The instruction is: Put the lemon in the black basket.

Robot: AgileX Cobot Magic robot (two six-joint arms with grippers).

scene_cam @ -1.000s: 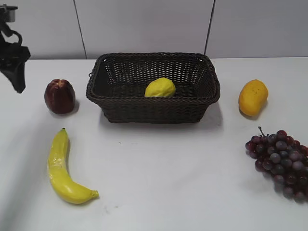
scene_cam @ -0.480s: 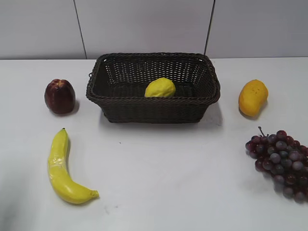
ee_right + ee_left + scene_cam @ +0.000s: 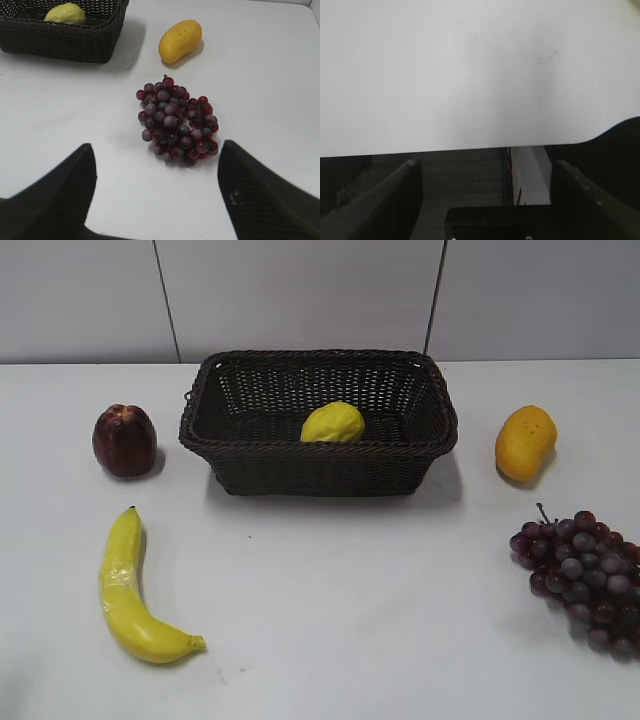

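Note:
The bright yellow lemon [image 3: 333, 423] lies inside the black basket [image 3: 420, 454], a dark woven wicker basket at the back middle of the white table. Both also show in the right wrist view, the lemon [image 3: 65, 13] inside the basket [image 3: 65, 42] at the top left. Neither gripper shows in the exterior view. My left gripper [image 3: 485, 167] is open and empty, over the table's near edge. My right gripper [image 3: 156, 150] is open and empty, high over the table in front of the grapes.
A dark red apple [image 3: 124, 440] sits left of the basket. A banana [image 3: 130, 590] lies at the front left. An orange-yellow mango [image 3: 525, 443] sits right of the basket. A bunch of purple grapes [image 3: 585, 575] lies at the front right.
The left arm, seen at the far left one second ago, has withdrawn out of the exterior view. The lemon and the other fruits have not moved.

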